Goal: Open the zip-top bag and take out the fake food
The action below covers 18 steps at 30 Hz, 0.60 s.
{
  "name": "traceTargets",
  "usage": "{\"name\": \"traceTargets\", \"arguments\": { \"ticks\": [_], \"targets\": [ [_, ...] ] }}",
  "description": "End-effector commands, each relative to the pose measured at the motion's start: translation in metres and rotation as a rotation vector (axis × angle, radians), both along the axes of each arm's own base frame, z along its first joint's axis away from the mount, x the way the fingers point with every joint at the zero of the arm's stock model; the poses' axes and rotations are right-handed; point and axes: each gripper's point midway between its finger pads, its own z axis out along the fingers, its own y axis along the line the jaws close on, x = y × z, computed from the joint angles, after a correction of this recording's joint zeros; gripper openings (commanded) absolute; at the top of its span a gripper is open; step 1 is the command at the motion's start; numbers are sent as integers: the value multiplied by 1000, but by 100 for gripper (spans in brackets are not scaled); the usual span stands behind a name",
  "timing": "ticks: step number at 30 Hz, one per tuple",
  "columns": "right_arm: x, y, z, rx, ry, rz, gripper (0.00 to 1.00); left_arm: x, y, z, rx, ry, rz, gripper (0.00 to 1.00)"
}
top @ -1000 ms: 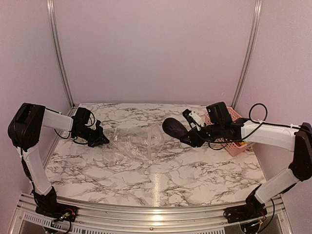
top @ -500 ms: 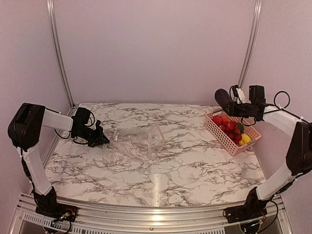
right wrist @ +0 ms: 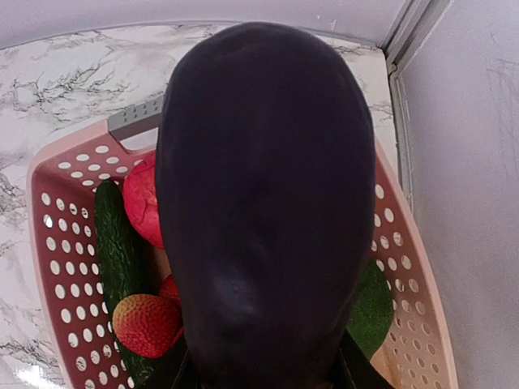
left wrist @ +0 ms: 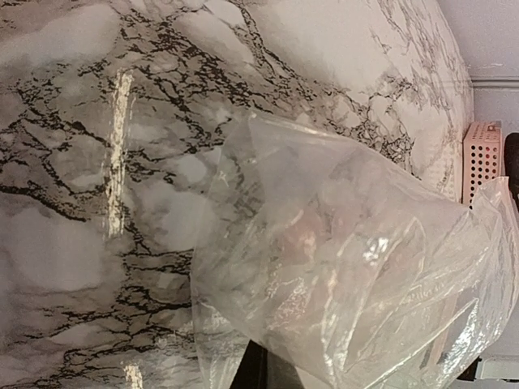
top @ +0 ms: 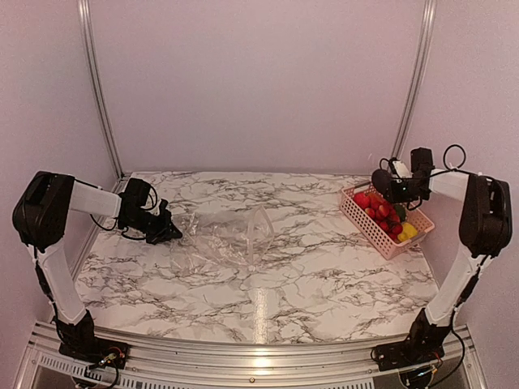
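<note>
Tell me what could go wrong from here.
1. The eggplant in the right gripper is large and hangs above the pink basket, already holding toy food; released there, it may roll off the pile or over the rim.
2. The left gripper pinches only the edge of the clear bag; the thin film could slip free or drag along if that arm moves.

Bare table (top: 324, 275) separates zip-top bag (top: 231, 239) from pink basket (top: 361, 224).
</note>
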Motion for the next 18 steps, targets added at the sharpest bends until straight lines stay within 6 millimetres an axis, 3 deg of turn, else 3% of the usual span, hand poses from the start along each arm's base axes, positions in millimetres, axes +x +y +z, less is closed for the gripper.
{"name": "traceTargets", "arguments": {
  "ticks": [1,6,9,13,18],
  "targets": [
    [6,-27,-4,-107,18,-31,34,-7,2,7,9,-3,-21,0],
    [16,-32,-18,-100,51,-21,45,-7,2,6,12,-1,-29,0],
    [27,-32,-13,-88,47,-15,58,-6,2,7,12,-1,-33,0],
    [33,-28,3,-63,10,-2,66,-3,1,9,10,-6,-35,0],
    [31,-16,30,-9,-42,15,68,-2,-1,13,2,-12,-35,0]
  ]
}}
